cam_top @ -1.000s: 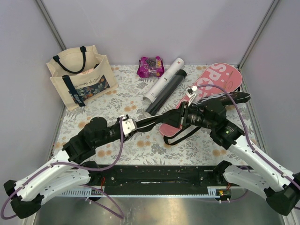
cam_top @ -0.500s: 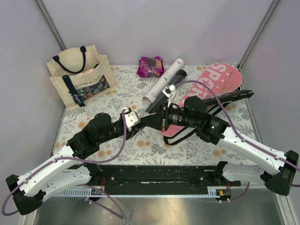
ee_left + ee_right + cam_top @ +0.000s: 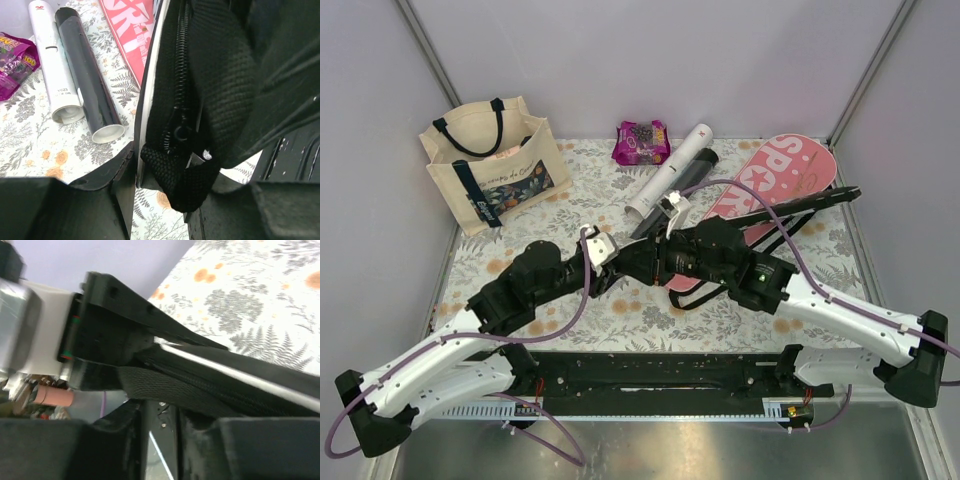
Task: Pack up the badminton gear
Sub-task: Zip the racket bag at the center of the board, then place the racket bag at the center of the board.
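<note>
- A cream canvas tote (image 3: 495, 170) with navy handles stands upright in the far left corner of the desk (image 3: 575, 205), its flower-printed panel facing the room.
- A small purple-pink snack packet (image 3: 641, 142) lies flat at the far edge, near the middle, well apart from the tote.
- The desk wears a cloth printed with grey ferns and orange blossoms.
- Plain pale walls (image 3: 650, 60) close in the far side and both flanks.
- A black rail (image 3: 660, 372) runs along the near edge.
</note>
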Motion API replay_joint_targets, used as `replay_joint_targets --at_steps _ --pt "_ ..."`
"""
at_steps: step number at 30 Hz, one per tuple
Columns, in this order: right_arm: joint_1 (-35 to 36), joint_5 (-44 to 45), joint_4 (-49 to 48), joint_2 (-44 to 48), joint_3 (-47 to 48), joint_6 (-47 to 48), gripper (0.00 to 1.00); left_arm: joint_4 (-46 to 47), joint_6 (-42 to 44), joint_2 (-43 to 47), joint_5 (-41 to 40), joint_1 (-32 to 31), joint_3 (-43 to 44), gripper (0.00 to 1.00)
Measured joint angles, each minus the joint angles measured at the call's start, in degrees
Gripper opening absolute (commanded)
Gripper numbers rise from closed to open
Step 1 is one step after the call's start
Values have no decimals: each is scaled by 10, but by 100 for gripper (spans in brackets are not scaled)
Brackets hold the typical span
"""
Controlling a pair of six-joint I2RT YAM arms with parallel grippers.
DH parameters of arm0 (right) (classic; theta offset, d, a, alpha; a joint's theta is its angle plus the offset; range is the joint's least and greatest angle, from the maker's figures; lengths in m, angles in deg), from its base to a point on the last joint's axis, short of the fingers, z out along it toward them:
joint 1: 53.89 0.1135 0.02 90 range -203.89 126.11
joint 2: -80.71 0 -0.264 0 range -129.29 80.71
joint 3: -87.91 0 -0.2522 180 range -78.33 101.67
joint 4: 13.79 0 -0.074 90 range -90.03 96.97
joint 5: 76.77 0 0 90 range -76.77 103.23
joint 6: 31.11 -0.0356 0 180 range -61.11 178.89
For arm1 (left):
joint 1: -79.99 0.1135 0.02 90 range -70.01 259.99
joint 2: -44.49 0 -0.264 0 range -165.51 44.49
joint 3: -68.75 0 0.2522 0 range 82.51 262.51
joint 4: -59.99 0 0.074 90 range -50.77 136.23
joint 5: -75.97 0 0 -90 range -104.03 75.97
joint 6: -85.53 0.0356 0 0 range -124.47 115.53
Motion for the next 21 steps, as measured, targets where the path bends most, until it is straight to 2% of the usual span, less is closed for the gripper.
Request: replay_joint_targets --at_steps 3,5,8,9,16,21 --pt "7 69 20 23 -23 11 58 40 -47 -2 -14 0 -16 0" --pt "8 115 38 53 -41 18 77 64 -96 -4 -27 0 -29 0" --pt "7 167 55 108 -59 32 89 100 -178 -19 -42 -1 -44 0" --pt "7 180 56 126 -61 38 98 119 -213 -28 -46 -1 -52 0" --pt "7 237 55 209 -67 45 99 253 -409 -95 -104 -42 -131 2" --pt "7 276 64 251 -78 46 100 294 -502 -151 -192 -113 -139 42"
